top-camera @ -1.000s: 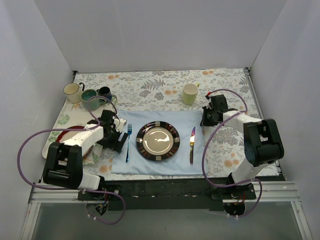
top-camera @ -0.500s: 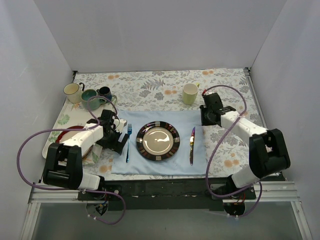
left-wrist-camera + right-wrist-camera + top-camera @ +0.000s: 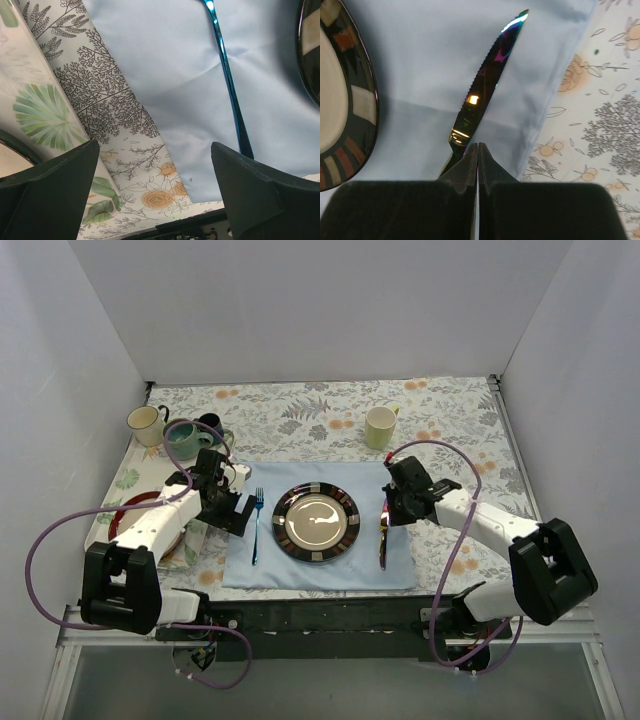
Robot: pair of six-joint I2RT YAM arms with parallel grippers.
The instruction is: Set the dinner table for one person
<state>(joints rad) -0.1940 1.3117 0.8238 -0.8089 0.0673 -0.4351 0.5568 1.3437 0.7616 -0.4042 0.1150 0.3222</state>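
Observation:
The dinner table (image 3: 300, 412) has a white leaf-and-flower cloth. On it lies a light-blue mat (image 3: 320, 572) with a dark patterned plate (image 3: 316, 522) in the middle. A blue fork (image 3: 256, 525) lies left of the plate and a shiny knife (image 3: 382, 540) lies right of it. My left gripper (image 3: 232, 512) hovers open and empty just left of the fork (image 3: 227, 80). My right gripper (image 3: 388, 514) is shut, its tips (image 3: 478, 146) just above the knife (image 3: 487, 85) near the handle end. The knife lies flat on the mat (image 3: 420, 60).
A pale green mug (image 3: 379, 427) stands behind the mat on the right. Three mugs (image 3: 182, 437) cluster at the back left. A floral tray (image 3: 108, 532) with a red plate sits at the left edge and also shows in the left wrist view (image 3: 30, 100).
My right gripper has swung from beside the green mug forward and left to over the knife. My left gripper has shifted slightly back beside the fork.

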